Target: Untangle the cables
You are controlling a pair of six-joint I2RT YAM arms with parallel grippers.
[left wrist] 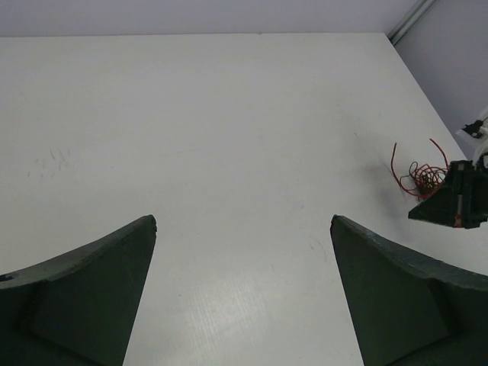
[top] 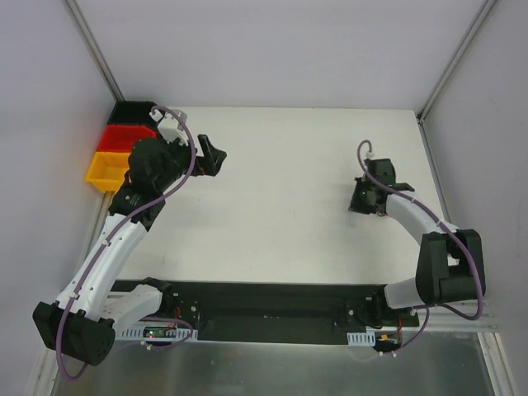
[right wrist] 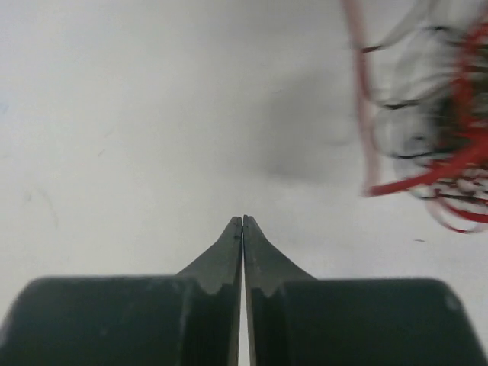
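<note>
The cables are a small tangle of thin red, brown and black wires, blurred at the upper right of the right wrist view. My right gripper is shut, its tips touching with nothing between them, and the tangle lies apart from them to the right. From the left wrist view the cables lie on the white table beside the dark right gripper. My left gripper stands wide open over bare table, far to the left of them. In the top view the left gripper and right gripper are far apart.
Black, red and yellow bins sit stacked at the table's far left edge. Grey walls close the table at back and sides. A black rail runs along the near edge between the arm bases.
</note>
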